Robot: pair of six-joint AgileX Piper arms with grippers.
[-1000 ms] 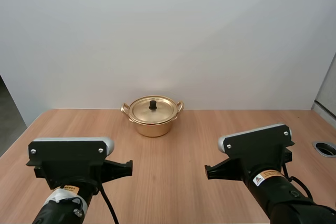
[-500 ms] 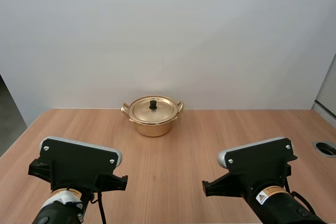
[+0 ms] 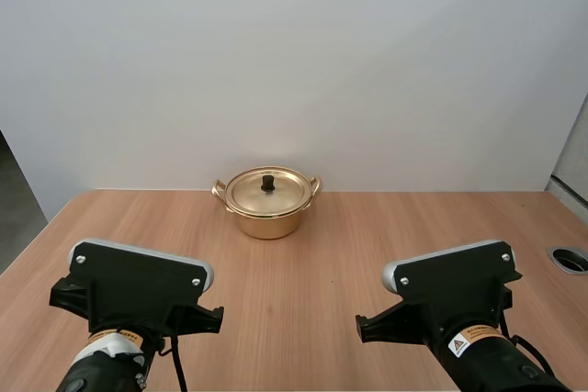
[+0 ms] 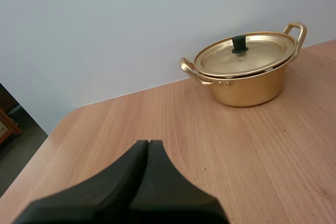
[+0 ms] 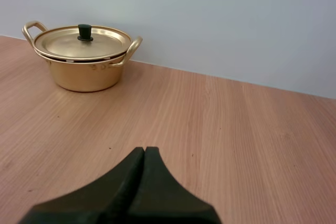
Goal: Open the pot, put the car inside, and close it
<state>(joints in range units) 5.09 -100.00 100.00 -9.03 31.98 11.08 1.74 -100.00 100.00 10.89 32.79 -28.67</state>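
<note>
A gold pot [image 3: 267, 205] with two handles stands at the back middle of the wooden table, its lid [image 3: 267, 191] on, with a black knob [image 3: 267, 183]. The pot [image 4: 247, 80] and lid [image 4: 244, 56] stand far ahead of my left gripper [image 4: 148, 142], which is shut as one dark wedge on nothing. My right gripper [image 5: 145, 149] is shut the same way, low over the table, with the pot [image 5: 84, 64] well ahead of it. Both arms sit near the table's front edge, apart from the pot.
A round grommet hole [image 3: 570, 259] is set in the table [image 3: 303, 263] at the right edge. The table's left edge drops off beside my left arm.
Since a second ago both arms have drawn back a little toward the front and my left wrist has tilted. Over the last half second almost nothing moved. The pot is unmoved.
</note>
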